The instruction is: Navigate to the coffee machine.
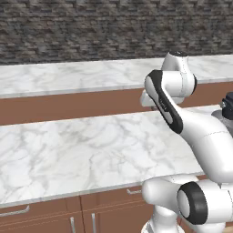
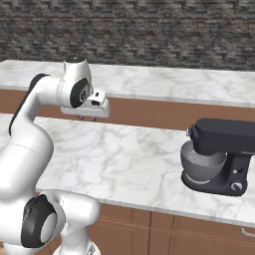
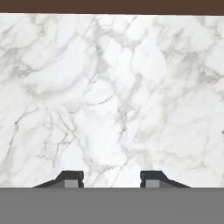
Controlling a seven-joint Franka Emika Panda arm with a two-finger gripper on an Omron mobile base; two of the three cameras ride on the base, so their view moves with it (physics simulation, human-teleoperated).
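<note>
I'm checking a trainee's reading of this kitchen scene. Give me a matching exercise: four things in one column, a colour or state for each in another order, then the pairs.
Things:
1. stand mixer
2. near counter top
3. back wall
4. gripper

Descriptions:
A. white marble with grey veins
B. dark grey brick
C. open, holding nothing
D. black body over a grey bowl

Pairs: 1-D, 2-A, 3-B, 4-C
</note>
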